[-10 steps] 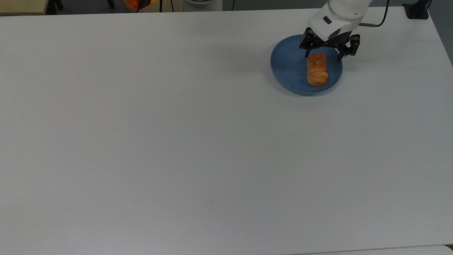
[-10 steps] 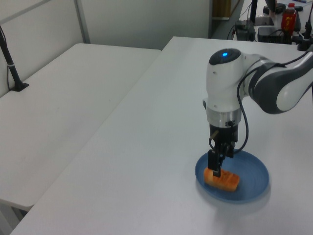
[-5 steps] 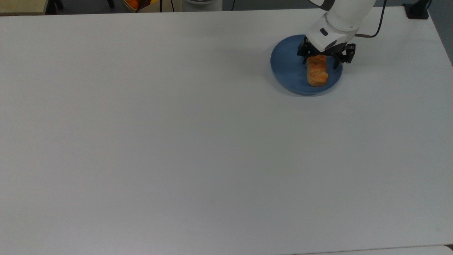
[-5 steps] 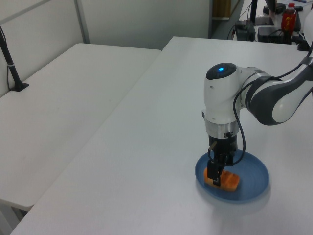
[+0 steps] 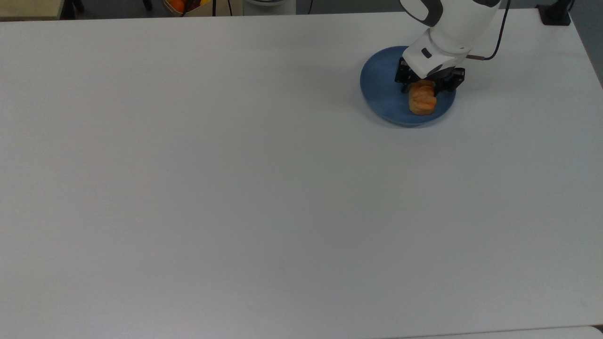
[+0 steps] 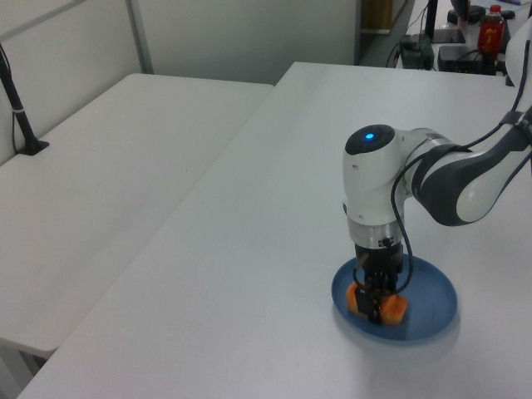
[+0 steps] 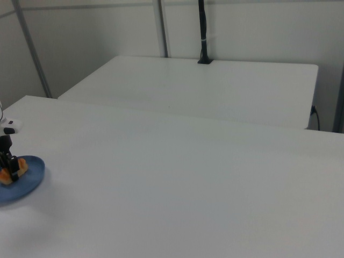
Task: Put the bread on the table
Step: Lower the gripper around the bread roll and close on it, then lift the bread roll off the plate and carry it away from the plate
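Observation:
The bread (image 5: 423,100), a small golden-orange loaf, lies on a round blue plate (image 5: 380,89) at the far right of the white table (image 5: 235,188) in the top view. My gripper (image 5: 424,86) is down over the loaf's far end, open, with one finger on each side of it. In the left view the gripper (image 6: 376,304) stands upright on the plate (image 6: 434,293), partly covering the bread (image 6: 396,309). The right view has the gripper (image 7: 7,161), bread (image 7: 21,166) and plate (image 7: 29,180) at its left edge.
A second white table (image 6: 100,183) stands beside this one, with a black post (image 6: 21,116) clamped to it. A black clamp (image 5: 556,14) sits at the table's far right corner in the top view. Bottles and gear (image 6: 490,29) lie beyond the far end.
The gripper has come straight down over the bread's far end, its fingers now low on either side of the loaf. The bread has not moved.

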### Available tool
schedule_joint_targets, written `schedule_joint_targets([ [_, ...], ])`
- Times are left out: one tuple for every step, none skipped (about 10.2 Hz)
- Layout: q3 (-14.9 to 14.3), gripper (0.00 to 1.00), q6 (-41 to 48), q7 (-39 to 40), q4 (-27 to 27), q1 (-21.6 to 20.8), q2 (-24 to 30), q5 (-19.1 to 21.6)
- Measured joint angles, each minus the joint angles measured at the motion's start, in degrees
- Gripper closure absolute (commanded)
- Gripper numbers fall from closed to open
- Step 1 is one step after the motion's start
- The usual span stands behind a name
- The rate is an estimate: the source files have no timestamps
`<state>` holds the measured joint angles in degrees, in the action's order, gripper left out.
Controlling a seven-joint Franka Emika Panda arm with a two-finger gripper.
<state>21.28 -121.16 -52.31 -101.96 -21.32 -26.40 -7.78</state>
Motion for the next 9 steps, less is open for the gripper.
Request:
schedule_joint_targets([
  [0.00,1.00,-0.05,0.00,0.07,0.01,0.01,0.00],
  [-0.01,1.00,-0.05,0.00,0.13,0.06,0.08,-0.08],
  [-0.01,1.00,-0.05,0.00,0.13,0.07,0.09,-0.90],
  [-0.01,1.00,-0.05,0.00,0.14,0.09,0.15,-1.36],
  [-0.01,1.00,-0.05,0.00,0.19,0.09,0.16,-1.54],
  [-0.02,1.00,-0.05,0.00,0.38,0.13,0.30,-2.07],
  [-0.04,1.00,-0.05,0.00,0.62,0.21,0.83,-2.32],
  [-0.17,1.00,-0.04,0.00,0.67,0.37,2.23,-2.35],
  [-0.21,1.00,0.46,0.01,0.65,0.60,3.61,-2.37],
])
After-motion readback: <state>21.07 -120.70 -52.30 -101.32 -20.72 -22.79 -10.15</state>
